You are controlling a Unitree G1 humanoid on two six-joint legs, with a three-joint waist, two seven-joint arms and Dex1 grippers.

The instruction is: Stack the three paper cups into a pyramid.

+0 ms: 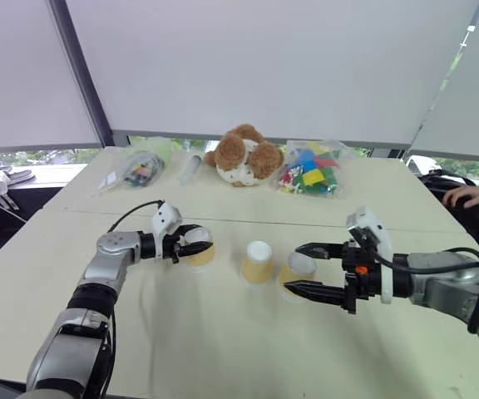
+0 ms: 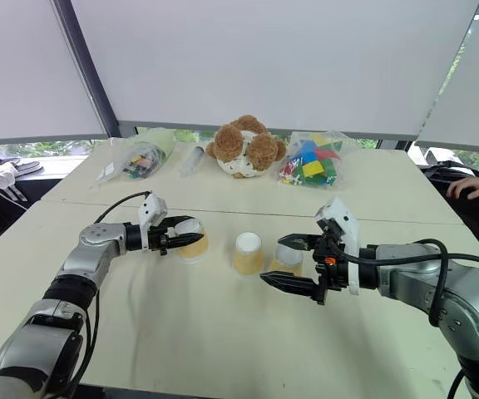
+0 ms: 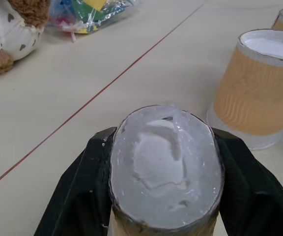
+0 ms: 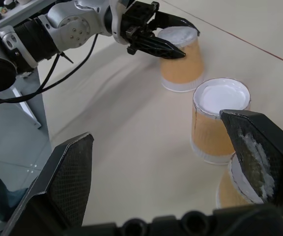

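Your right gripper (image 1: 308, 269) gapes near the right-hand cup (image 1: 296, 273) at centre frame, while your left gripper (image 1: 191, 244) clamps the left-hand cup (image 1: 199, 252) just left of the middle cup (image 1: 258, 262) on the bench (image 1: 223, 332); I'd lift it next onto the other two.

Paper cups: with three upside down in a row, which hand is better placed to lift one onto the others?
Left. The left hand is already shut on the left cup. The right hand is open near the right cup, beside the middle cup.
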